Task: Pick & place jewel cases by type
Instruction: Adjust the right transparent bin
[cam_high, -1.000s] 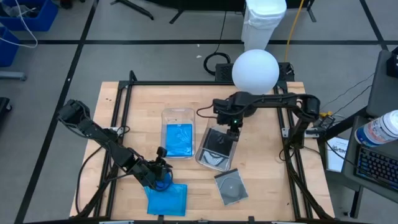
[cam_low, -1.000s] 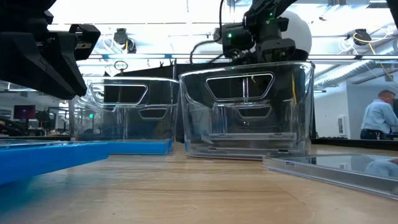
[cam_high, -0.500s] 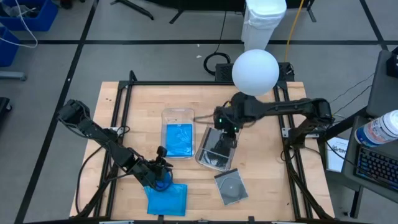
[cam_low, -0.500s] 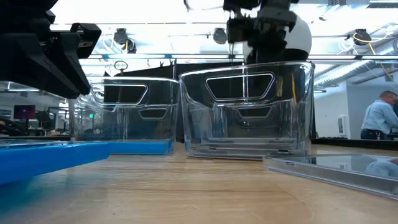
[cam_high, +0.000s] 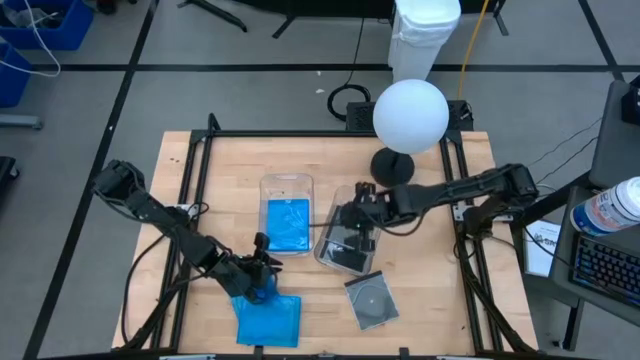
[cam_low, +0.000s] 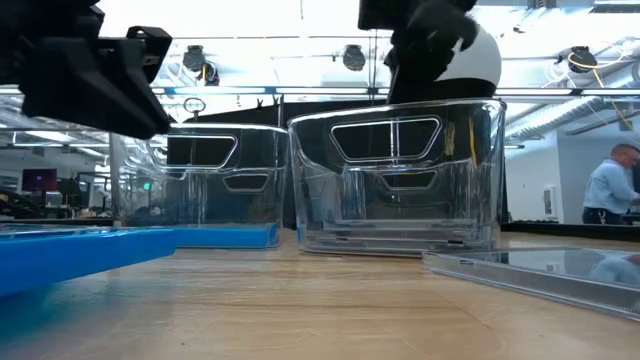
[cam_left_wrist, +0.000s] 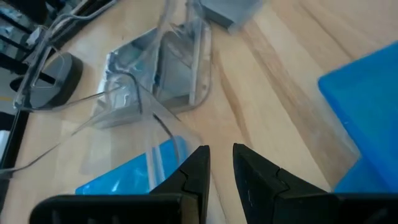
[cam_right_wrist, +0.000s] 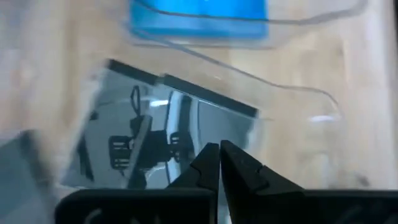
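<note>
Grey jewel case lies flat: light, stiff, slick, brittle (edge pinch best). Right gripper pressed together, empty, over the bin; left gripper slightly parted, empty.

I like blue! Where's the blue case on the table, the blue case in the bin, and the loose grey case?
blue case on table (cam_high: 268, 318): high view, its middle.
blue case in bin (cam_high: 287, 222): high view, its middle.
grey case (cam_high: 371, 299): high view, its disc.
</note>
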